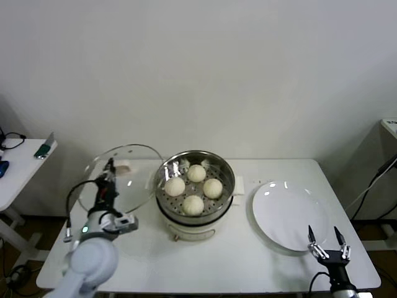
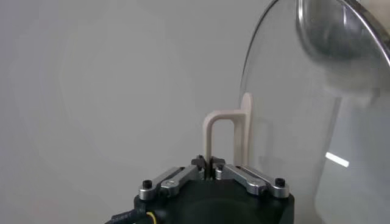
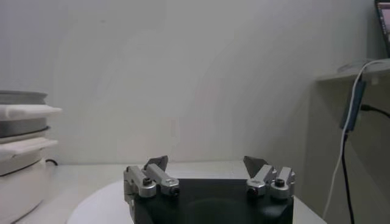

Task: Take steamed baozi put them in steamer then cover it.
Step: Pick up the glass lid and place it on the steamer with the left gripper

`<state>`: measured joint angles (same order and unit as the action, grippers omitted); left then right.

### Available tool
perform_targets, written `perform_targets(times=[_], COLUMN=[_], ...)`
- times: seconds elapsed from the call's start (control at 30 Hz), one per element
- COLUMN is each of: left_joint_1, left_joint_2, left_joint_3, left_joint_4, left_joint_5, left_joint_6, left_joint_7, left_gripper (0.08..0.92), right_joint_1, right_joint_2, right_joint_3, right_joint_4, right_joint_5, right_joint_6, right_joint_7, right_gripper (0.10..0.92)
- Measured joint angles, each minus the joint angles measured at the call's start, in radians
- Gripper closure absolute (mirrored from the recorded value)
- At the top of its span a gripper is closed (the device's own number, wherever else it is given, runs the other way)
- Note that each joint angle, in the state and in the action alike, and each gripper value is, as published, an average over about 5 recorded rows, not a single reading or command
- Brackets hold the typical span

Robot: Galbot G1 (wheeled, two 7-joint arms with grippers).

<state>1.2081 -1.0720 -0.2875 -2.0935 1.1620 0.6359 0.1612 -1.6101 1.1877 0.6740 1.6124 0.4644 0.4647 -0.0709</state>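
Four steamed baozi (image 1: 194,187) sit in the steamer (image 1: 196,194), all on the perforated tray: one at the back, two side by side in the middle, one at the front. Close together, some may be touching, can't tell. Steamer stands mid-desk (image 1: 155,261), open on top, nothing over the buns.

One cover (image 1: 119,179), clear glass with metal rim, is held off the desk just left of the steamer, tilted up on edge, its right rim overlapping the steamer's left rim in the head view. Can't tell if the two rims touch. Left hand (image 1: 109,184) is pinching the cover's white bar handle (image 2: 226,141); in the left wrist view the fingers are pressed together on the lower end of the handle loop, and the glass rises beside them. The left arm comes up from the desk's near-left corner.

One white plate (image 1: 289,215) lies flat right of the steamer, near it but apart, nothing on it. Right hand (image 1: 329,243) is at the desk's near-right edge, just past the plate's near rim, fingers spread wide, holding nothing. In the right wrist view the steamer's side (image 3: 21,152) shows beyond it.

Around: a second white desk (image 1: 18,174) at far left with small dark items on it, cables at far right, plain white wall behind.
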Motion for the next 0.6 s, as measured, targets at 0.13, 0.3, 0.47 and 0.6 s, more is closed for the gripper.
perform_targets(times=[0.13,0.3,0.47,0.6], left_joint_1=[-0.073,-0.154,-0.204,-0.22], left_joint_2=[-0.053,-0.133,-0.213,-0.277], left_joint_3=[0.105,0.22,0.309,0.363], left_joint_4=[-0.001,0.023,0.061,0.1], left_joint_5=[0.078,0.172,0.251,0.303], left_joint_6=[0.046,0.083,0.101,0.101], left_joint_7=[0.065,0.122,0.153,0.162], left_gripper=[0.862,0.862,0.862,0.862], right_joint_1=[0.009,0.018,0.021,0.024], right_joint_2=[0.002,0.003,-0.003,-0.008], right_joint_3=[0.0,0.003,0.004,0.002], right_joint_4=[-0.007,-0.016,-0.026,-0.032], right_joint_5=[-0.006,-0.01,-0.007,-0.002], right_joint_6=[0.0,0.002,0.01,0.018], right_joint_7=[0.005,0.008,0.013,0.018], right_gripper=[0.203,0.203,0.203,0.203])
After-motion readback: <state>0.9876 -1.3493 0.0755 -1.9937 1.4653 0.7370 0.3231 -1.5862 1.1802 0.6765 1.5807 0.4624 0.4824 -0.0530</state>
